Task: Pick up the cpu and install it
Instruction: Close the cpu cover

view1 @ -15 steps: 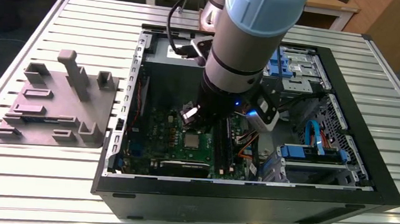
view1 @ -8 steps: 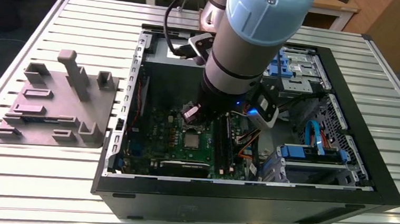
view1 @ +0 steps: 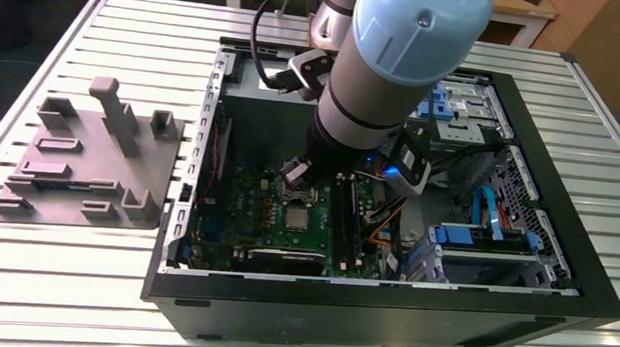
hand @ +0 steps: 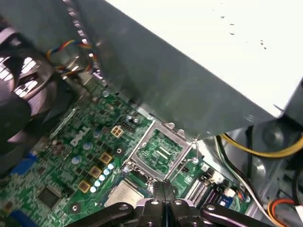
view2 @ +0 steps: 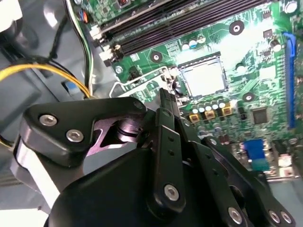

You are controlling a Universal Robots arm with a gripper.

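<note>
The cpu lies flat in the socket of the green motherboard, its silver-grey top facing up; it also shows in both wrist views. The socket's metal load plate stands hinged open beside it, and the thin wire lever is swung out. My gripper hovers just above the board next to the socket, on the side of the raised plate. Its black fingertips are pressed together with nothing between them. In the exterior view the arm only partly covers the gripper.
The board sits inside an open black computer case on a slatted metal table. A grey holder tray with upright posts stands at the exterior view's left. Memory slots, yellow cables and blue drive cages crowd the case.
</note>
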